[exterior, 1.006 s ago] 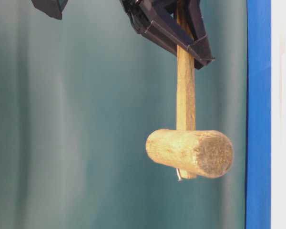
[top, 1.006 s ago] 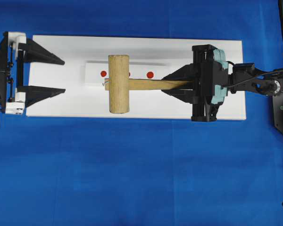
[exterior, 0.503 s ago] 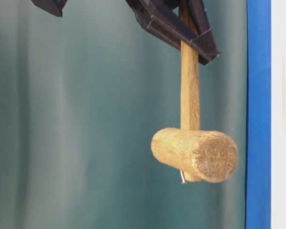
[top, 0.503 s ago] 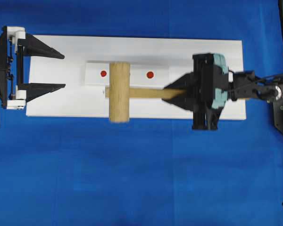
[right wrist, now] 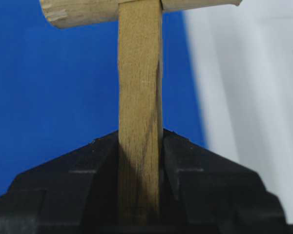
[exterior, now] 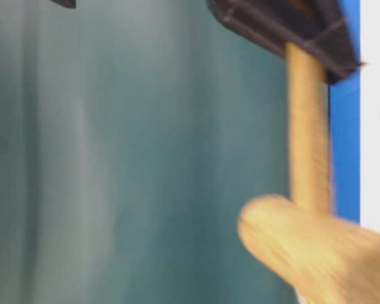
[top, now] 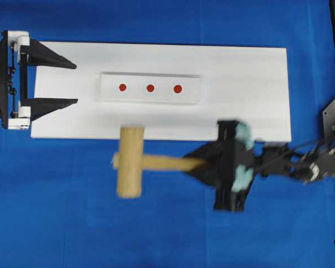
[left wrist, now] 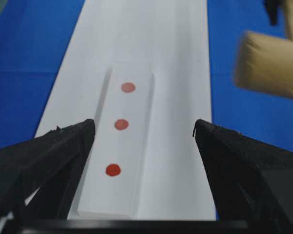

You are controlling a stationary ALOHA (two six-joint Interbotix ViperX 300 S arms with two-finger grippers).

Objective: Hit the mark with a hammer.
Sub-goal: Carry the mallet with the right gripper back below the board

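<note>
The hammer (top: 130,162) hangs over the blue cloth (top: 72,223), at about seven o'clock from the white block (top: 151,88) with its three red marks (top: 150,87), probably so the head has room to swing. The right gripper (top: 198,163) clamps the handle's far end for reach and leverage. The left gripper (top: 67,84) rests at nine o'clock, jaws wide and empty, clear of the strike path.

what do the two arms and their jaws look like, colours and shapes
Both are black. The left gripper has two long tapering wedge jaws on a black frame with white brackets at each end. The right gripper has the same black wedge jaws, a boxy black body with a pale teal part on it, and thin black cables trailing back along the arm.
</note>
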